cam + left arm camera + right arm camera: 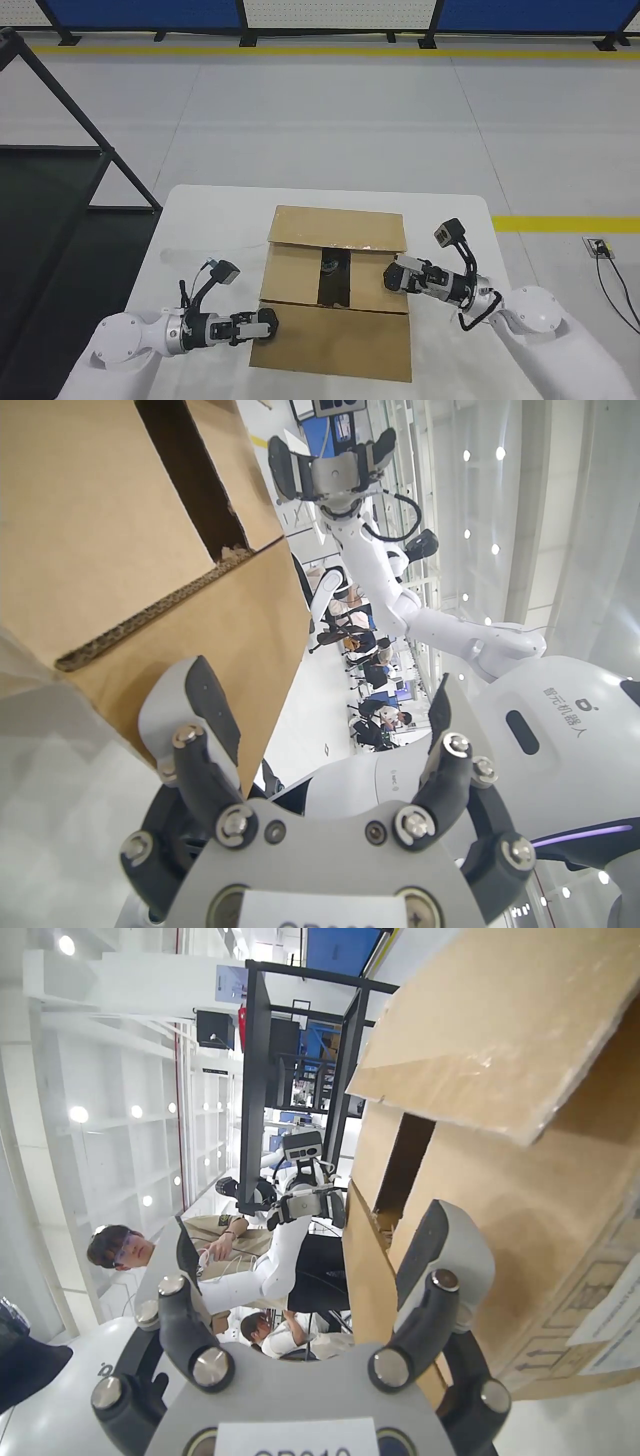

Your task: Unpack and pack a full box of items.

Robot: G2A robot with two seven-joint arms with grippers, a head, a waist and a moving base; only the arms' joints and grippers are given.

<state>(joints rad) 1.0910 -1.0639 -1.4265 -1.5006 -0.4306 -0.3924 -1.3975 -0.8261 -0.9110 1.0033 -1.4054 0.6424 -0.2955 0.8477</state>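
Brown cardboard box (pixel 330 345) sits mid-frame, flaps ajar; left gripper (pixel 266 323) and right gripper (pixel 391 277) flank it, both spread wide.

There is one cardboard box (pixel 300 280) on one white desk (pixel 210 215). The box has four top flaps (pixel 338 228), two long and two short. Two end effectors are in sight, the left end effector (pixel 268 322) and the right end effector (pixel 390 275). The dark gap shows perhaps one item (pixel 330 266); the contents are too hidden to count.

Pale grey floor (pixel 300 120) crossed by a yellow line (pixel 330 50), blue panels (pixel 140 12) beyond; a black rack (pixel 50 200) beside the white worktop (pixel 200 210); white ceiling (pixel 150 1093) with round lights (pixel 78 1114)
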